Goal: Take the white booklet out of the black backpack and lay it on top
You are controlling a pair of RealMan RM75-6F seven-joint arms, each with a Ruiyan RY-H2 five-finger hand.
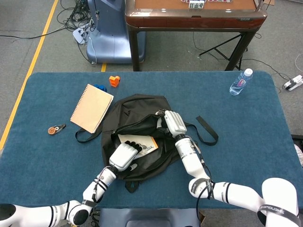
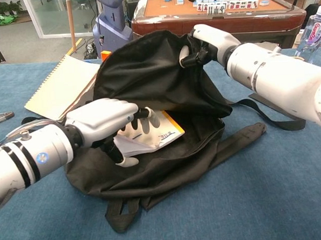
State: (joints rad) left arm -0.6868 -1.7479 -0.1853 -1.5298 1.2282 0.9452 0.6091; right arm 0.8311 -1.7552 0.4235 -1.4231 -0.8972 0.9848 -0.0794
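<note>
The black backpack lies on the blue table with its mouth open toward me. My right hand grips the upper flap and holds it lifted. Inside lies the white booklet with an orange corner. My left hand reaches into the opening and is open at the booklet's near left corner, fingers over the page and thumb under the curled edge. The rest of the booklet rests on the bag's lower wall.
A tan spiral notebook lies left of the bag, with an orange block behind it. A small red-and-black tool sits far left. A water bottle stands back right. Bag straps trail to the right.
</note>
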